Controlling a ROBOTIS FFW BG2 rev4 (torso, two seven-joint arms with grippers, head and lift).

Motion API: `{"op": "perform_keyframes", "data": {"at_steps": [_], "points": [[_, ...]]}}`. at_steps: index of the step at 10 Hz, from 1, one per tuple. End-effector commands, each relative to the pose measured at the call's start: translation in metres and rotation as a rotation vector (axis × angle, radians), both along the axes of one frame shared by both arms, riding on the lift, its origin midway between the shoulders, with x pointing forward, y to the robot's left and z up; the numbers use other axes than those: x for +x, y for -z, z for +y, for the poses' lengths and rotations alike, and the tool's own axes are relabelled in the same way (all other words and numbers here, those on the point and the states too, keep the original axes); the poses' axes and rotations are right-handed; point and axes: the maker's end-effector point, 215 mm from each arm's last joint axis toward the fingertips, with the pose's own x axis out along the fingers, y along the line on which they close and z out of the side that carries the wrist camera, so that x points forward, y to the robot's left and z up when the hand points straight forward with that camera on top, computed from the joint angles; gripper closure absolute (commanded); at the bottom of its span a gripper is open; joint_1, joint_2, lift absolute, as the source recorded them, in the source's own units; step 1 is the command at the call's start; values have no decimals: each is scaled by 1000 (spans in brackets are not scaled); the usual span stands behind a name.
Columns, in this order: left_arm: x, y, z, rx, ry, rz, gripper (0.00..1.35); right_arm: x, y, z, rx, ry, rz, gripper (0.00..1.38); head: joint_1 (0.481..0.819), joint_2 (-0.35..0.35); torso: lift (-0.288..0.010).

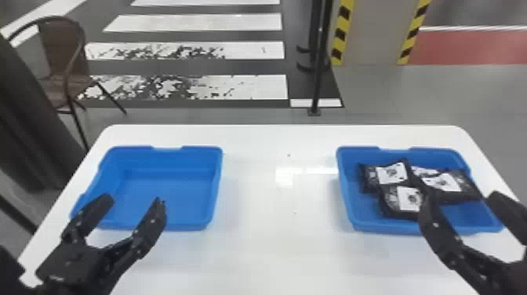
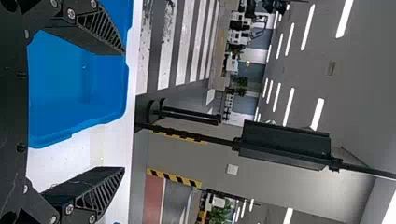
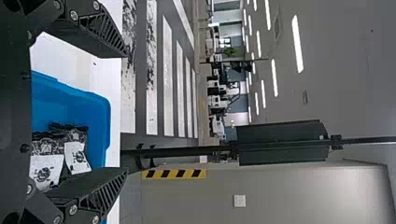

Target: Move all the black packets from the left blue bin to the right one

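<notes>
The largest thing is the grey floor (image 1: 392, 90), painted with wide white stripes (image 1: 196, 23) beyond the work area. A pale pillar (image 1: 376, 31) rises from it, its edges banded with yellow-and-black striping (image 1: 340, 35). Next comes the white surface (image 1: 280, 243), round-cornered at its far side and carrying both bins. A brown chair (image 1: 66, 35) stands past its far left corner.

Two blue bins of like shape sit well apart: the left blue bin (image 1: 188, 225) and the right blue bin (image 1: 376, 228).

The left end effector (image 1: 132, 199) is at the near side of the left blue bin, its two fingers spread wide apart. The right end effector (image 1: 461, 196) is at the near side of the right blue bin, its fingers also well apart. In the head view its inner finger overlaps the lower packet; they do not touch.

The black packets (image 1: 466, 184) lie in the right blue bin, at least four in a loose, overlapping group: one toward the left, one nearer the front, one toward the right, and another partly hidden behind.

Smallest are the white labels (image 1: 392, 172) on the packets. Those facing up bear a dark emblem at the middle, with small marks around it; the lettering is too small to read.
</notes>
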Motion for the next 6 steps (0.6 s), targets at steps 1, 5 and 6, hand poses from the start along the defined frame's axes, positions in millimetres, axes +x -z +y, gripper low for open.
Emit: {"op": "perform_keyframes", "data": {"at_steps": [1,5,6], "points": [[0,0,0,-4,-2,1,162,0,0,0,1,-1,0,163,695,39,-140],[-1,2,0,-7,-1,8,162,0,0,2,4,-4,0,163,695,42,-140],[-1,2,0,-7,-1,8,162,0,1,2,6,-4,2,163,695,42,-140]]}}
